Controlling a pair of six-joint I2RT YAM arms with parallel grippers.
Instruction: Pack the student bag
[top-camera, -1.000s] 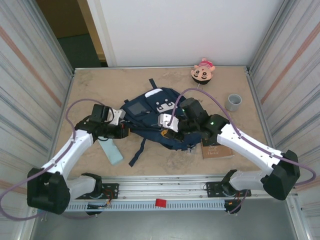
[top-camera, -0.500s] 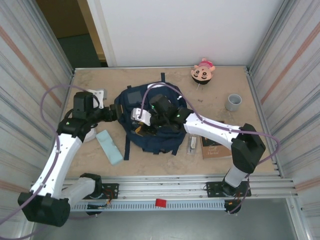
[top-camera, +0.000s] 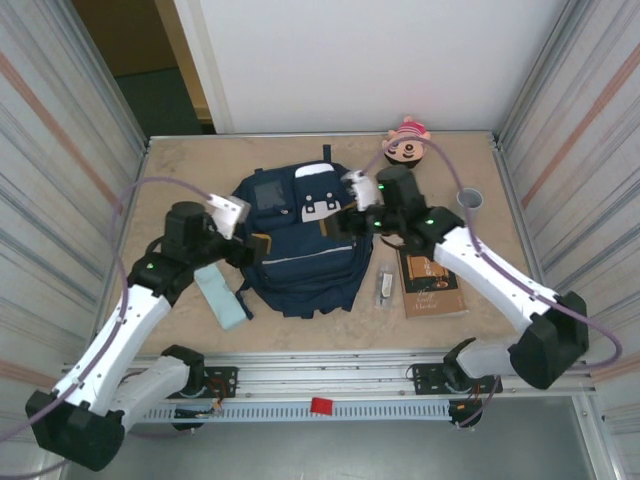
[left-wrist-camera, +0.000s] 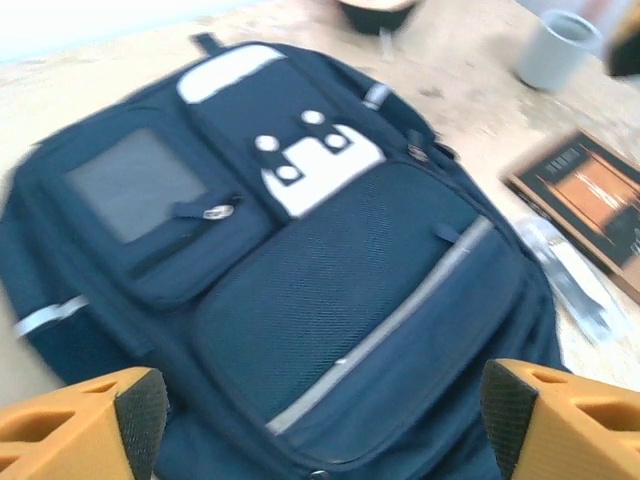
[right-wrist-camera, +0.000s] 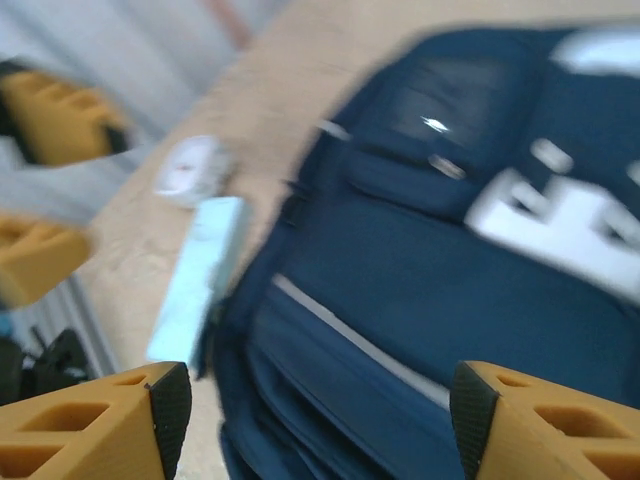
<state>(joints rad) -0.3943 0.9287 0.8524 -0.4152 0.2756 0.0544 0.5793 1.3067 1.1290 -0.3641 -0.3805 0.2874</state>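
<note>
The student bag (top-camera: 300, 245) lies flat mid-table, front pockets up, top loop pointing away from the arms. It looks like soft, floppy fabric and pretty empty, so I'd guess it's light but sags and slides if pinched anywhere random. The top loop or a zipper edge seems the sane place to grab.

The left gripper (left-wrist-camera: 320, 420) hovers at the bag's left edge, jaws spread, nothing in them. The right gripper (right-wrist-camera: 315, 420) is over the bag's right-middle part, also gaping and empty.

A light-blue pencil case (top-camera: 220, 295) sits just left of the bag, a book (top-camera: 433, 285) to its right.
</note>
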